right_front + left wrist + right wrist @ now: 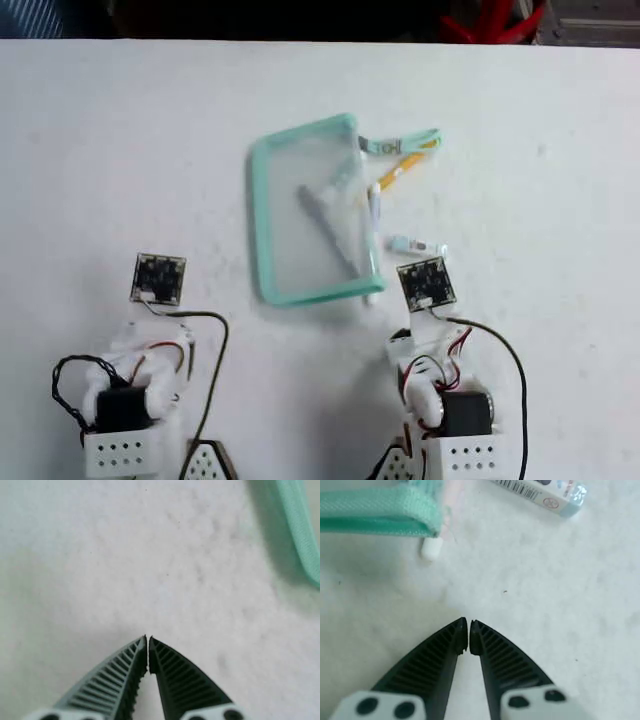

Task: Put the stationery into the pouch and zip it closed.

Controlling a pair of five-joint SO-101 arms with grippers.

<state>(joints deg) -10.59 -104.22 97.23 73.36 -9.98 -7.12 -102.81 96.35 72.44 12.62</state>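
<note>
the left gripper [148, 642] and right gripper [468, 625] are sitting with jaws pressed together, gripping nothing; a barcode-labelled packet [540, 492] and teal-edged pouch [380, 515] are lying beyond the right jaws.

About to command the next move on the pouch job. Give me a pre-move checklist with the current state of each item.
1. No load in left claw: ok, shut on nothing above the white table.
2. No load in right claw: ok, shut and empty, near a corner of the teal-edged translucent pouch.
3. Grey pen inside pouch: ok.
4. Yellow-and-white pen inside: not ok, it sticks out of the pouch's side.
5. Small white eraser-like block inside: not ok, it lies on the table beside the pouch.
6. Zip position: cannot tell.
</note>
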